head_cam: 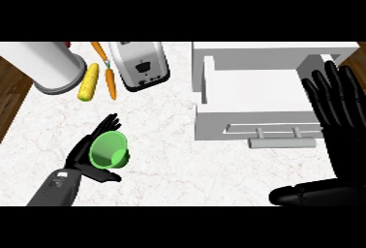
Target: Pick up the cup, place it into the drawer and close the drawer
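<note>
On the counter (172, 126), right side, the drawer (250, 118) stands open, handle toward the robot. The right hand (342, 111) rests beside it, fingers spread and upright. A toaster (139, 65) stands at the far edge. Near left, the left hand (84, 156) is open beside the cup (111, 149), fingers behind and thumb beneath. The cup is upright and well apart from the drawer.

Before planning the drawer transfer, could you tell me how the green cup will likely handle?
The green cup looks small, thin-walled and hollow, so probably light and stiff. Its smooth round wall might slip in the left hand, or roll if laid sideways.
</note>
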Controlling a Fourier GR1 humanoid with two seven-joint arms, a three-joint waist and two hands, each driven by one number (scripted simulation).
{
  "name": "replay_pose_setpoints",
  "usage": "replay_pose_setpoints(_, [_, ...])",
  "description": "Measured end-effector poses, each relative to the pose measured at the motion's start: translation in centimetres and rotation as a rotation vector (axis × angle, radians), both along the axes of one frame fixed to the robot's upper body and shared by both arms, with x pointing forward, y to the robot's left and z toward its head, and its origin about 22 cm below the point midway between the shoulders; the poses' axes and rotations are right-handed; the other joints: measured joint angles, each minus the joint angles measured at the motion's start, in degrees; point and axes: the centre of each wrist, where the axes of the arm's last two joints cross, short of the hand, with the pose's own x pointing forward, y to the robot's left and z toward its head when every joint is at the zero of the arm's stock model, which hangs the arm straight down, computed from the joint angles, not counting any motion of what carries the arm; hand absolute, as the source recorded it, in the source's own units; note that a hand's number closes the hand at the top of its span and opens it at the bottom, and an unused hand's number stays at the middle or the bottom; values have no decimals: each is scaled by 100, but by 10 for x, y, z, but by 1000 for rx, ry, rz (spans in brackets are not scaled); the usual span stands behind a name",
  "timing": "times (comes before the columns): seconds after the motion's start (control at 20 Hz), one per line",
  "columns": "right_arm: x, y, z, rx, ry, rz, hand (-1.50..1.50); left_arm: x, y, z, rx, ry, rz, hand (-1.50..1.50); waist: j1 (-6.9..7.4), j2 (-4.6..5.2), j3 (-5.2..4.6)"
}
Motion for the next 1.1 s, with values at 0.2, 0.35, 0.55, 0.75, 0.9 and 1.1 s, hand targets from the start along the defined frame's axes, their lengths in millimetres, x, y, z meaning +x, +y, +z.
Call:
replay_pose_setpoints(0.2, [2, -3, 0, -1, 3, 3, -150, 3, 1, 1, -21, 26, -11, -150, -1, 4, -1])
replay_pose_setpoints(0.35, [0, -3, -2, 0, 5, 0, -150, 4, -2, 0, -43, 42, -33, -150, -7, 4, -2])
replay_pose_setpoints(0.55, [0, -4, -4, -2, 2, 9, -150, 3, -10, -4, -83, 68, -57, 150, -32, 16, -5])
replay_pose_setpoints(0.75, [-2, -2, -5, -1, 3, 3, -150, 3, -15, -4, -126, 79, -89, 150, -12, 8, -6])
replay_pose_setpoints(0.9, [-4, -3, -6, -1, 4, -2, -150, 6, -19, -2, -144, 50, -95, 150, -13, 4, -6])
replay_pose_setpoints(1.1, [-2, -10, -6, -7, 2, -6, -150, 3, -20, -2, -152, -7, -68, 150, -3, 7, -5])
